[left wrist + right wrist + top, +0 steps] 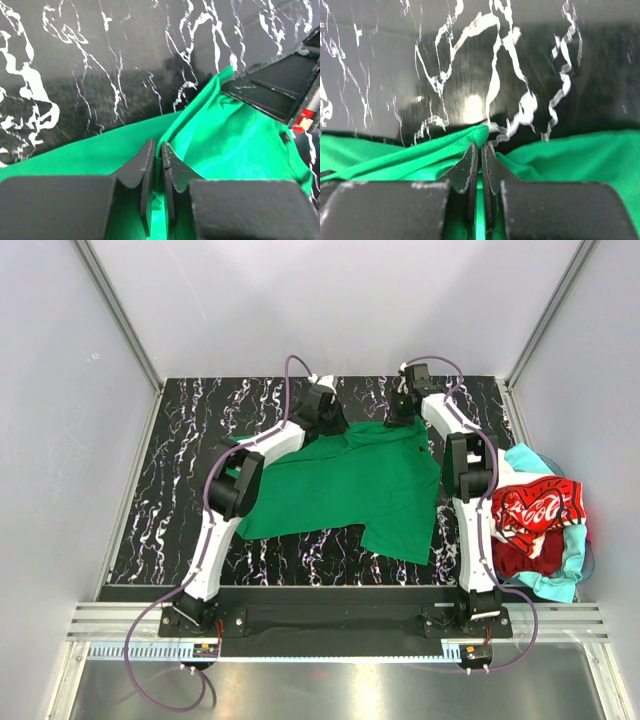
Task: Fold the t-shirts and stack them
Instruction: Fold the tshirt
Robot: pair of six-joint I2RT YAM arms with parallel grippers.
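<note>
A bright green t-shirt lies spread on the black marbled table, its far edge bunched up. My left gripper is near the middle of the shirt's far edge. In the left wrist view the left gripper has its jaws pinched on a raised fold of the green cloth. My right gripper is at the far right corner. In the right wrist view the right gripper is shut on the green hem, lifted a little off the table. A red Coca-Cola t-shirt lies on a turquoise one.
The pile of shirts sits off the table's right edge, beside the right arm. White walls enclose the table on three sides. The right arm's black gripper body shows at the upper right of the left wrist view.
</note>
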